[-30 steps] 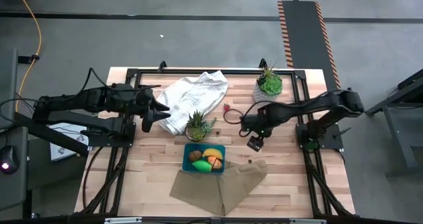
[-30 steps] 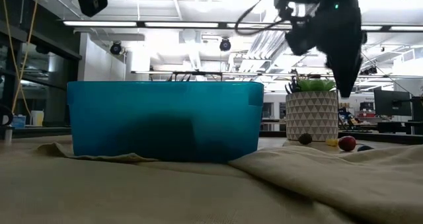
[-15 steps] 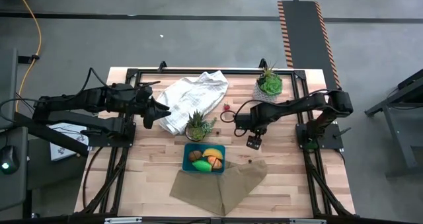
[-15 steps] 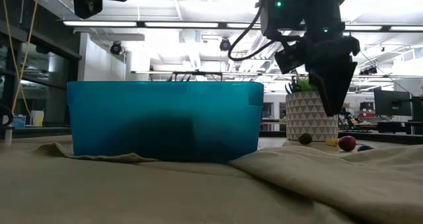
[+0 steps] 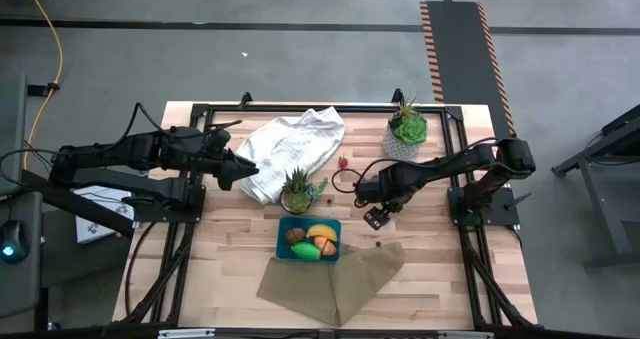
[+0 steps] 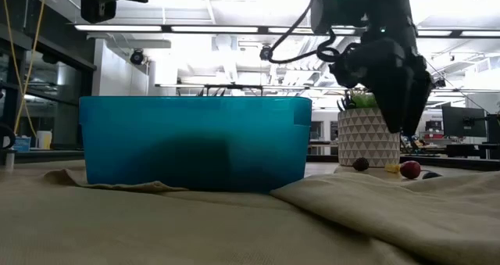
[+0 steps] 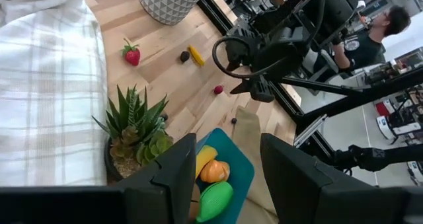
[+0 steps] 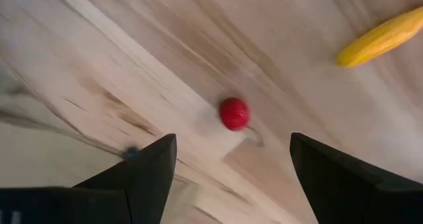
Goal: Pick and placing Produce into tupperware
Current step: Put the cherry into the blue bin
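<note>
The teal tupperware [image 5: 309, 239] sits near the table's middle, partly on a tan cloth; in it lie a yellow banana [image 5: 321, 232], a brown kiwi [image 5: 293, 235], a green pepper [image 5: 303, 249] and an orange piece [image 5: 324, 245]. In the right wrist view a tiny red berry [image 8: 234, 113] and a yellow piece [image 8: 383, 37] rest on the bare wood. My right gripper [image 8: 232, 141] hovers open just above the berry, to the right of the tupperware [image 6: 195, 140]. My left gripper [image 5: 243, 169] is partly closed over the white towel's left edge. A strawberry [image 7: 132, 54] lies beyond.
Two spiky potted plants stand on the table, one [image 5: 300, 191] just behind the tupperware, one [image 5: 405, 129] at the far right. A white towel [image 5: 295, 147] lies far-left of centre. The tan cloth [image 5: 335, 277] spreads toward the near edge. A dark berry [image 7: 185, 55] sits by the yellow piece.
My right gripper has come down toward the table and shifted slightly toward the table's left, turning as it went, and stays open. My left gripper has stayed in place, still pointing toward the table's right.
</note>
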Motion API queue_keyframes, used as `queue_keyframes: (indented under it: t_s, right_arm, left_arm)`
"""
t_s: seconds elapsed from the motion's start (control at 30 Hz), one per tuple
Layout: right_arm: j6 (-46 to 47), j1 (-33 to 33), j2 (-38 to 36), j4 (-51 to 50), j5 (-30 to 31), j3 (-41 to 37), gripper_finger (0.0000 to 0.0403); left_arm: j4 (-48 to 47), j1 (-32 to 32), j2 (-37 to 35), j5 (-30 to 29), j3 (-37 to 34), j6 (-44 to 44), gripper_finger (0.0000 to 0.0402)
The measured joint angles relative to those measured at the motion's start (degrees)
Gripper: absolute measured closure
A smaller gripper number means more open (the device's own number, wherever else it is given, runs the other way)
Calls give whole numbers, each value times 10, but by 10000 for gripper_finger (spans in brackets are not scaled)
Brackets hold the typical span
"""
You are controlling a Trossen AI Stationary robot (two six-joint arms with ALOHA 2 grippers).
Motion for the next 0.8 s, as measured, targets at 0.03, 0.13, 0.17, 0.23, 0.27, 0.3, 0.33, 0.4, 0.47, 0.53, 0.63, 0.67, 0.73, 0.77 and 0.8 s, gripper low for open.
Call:
queue_keyframes:
  t_s: [0.03,0.13,0.17,0.23,0.27,0.3,0.33,0.4,0.47,0.53,0.63,0.67,0.73,0.77,0.8]
  right_arm:
    - [18,2,0,4,0,0,117]
    - [74,3,0,12,-1,0,117]
    - [93,3,0,13,-1,0,117]
    - [125,3,0,12,-1,0,117]
    - [138,3,0,12,-1,0,117]
    - [150,3,0,12,-1,0,117]
    - [163,3,0,13,-1,0,117]
    - [191,3,0,13,-1,0,117]
    - [217,3,0,13,0,0,117]
    - [245,3,0,13,1,0,117]
    - [289,3,0,13,2,0,117]
    - [303,3,0,14,2,0,117]
    - [330,3,0,15,3,0,117]
    - [343,3,0,16,3,0,117]
    - [355,3,0,17,3,0,117]
  left_arm:
    - [0,0,0,0,0,5,245]
    - [0,0,0,0,0,25,245]
    - [0,0,0,0,0,32,245]
    - [0,0,0,0,0,40,245]
    - [0,0,0,0,0,46,245]
    - [-1,0,0,0,0,54,245]
    - [-1,0,0,0,0,63,245]
    - [-1,0,0,0,0,76,245]
    - [-1,0,0,0,0,84,245]
    - [-1,0,0,0,0,86,245]
    - [-1,0,0,0,0,97,245]
    - [-1,0,0,0,0,102,245]
    - [-1,0,0,0,0,117,245]
    - [-1,0,0,0,0,124,245]
    - [-2,0,0,0,0,131,245]
